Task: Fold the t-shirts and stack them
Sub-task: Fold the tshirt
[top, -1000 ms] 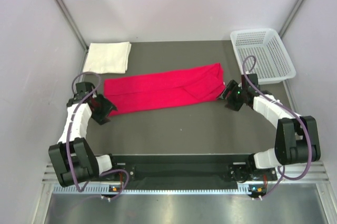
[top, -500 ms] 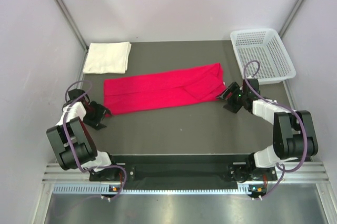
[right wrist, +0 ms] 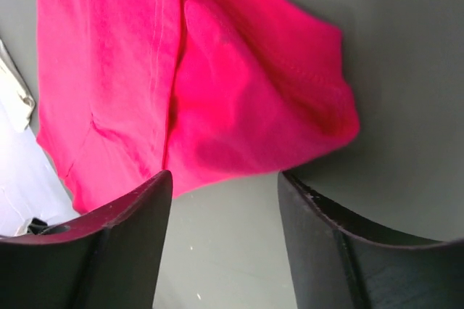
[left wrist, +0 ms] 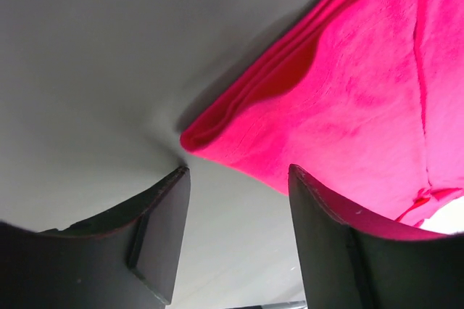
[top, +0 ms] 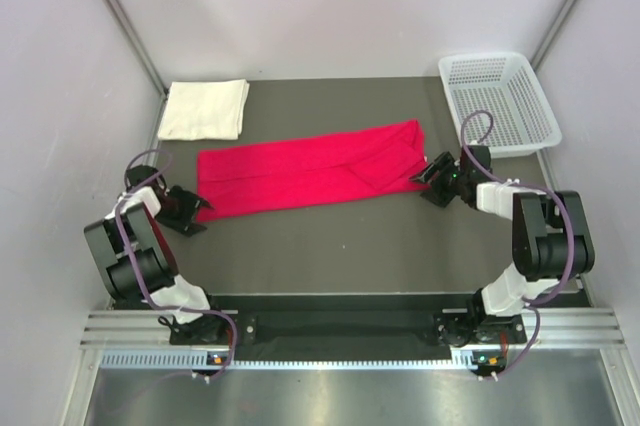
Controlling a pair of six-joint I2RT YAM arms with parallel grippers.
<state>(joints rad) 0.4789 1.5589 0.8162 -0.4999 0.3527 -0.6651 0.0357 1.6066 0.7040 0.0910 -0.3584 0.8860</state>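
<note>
Far-left corner of the table [top: 330, 236]: the cream-white t-shirt [top: 205, 110] lay flat, folded into a neat rectangle, just behind the other cloth.

Nearer the front, the left gripper [top: 192, 208] sat low over the table and pointed at the near-left corner of the red t-shirt [top: 310, 166]. Left wrist cam: its fingers [left wrist: 156, 229] stood wide apart w/ nothing btwn them, only bare table in the gap. The red t-shirt [left wrist: 348, 106] showed a rolled, layered corner just ahead of the tips. One finger overlapped red cloth in that view, but contact couldn't be told.

Mid-table, the red t-shirt was folded lengthwise into a long band running left to right, its right end a bit farther back, w/ overlapping layers there.

The right gripper [top: 432, 178] was low at that right end, by the near corner. Right wrist cam: its fingers [right wrist: 123, 244] were also spread wide, holding nothing. The red t-shirt [right wrist: 217, 84] had its rounded folded corner just beyond the gap, w/ seams and a fold line visible.

Far-right corner: the white mesh basket [top: 500, 101] stood apart from the red band's end.
</note>
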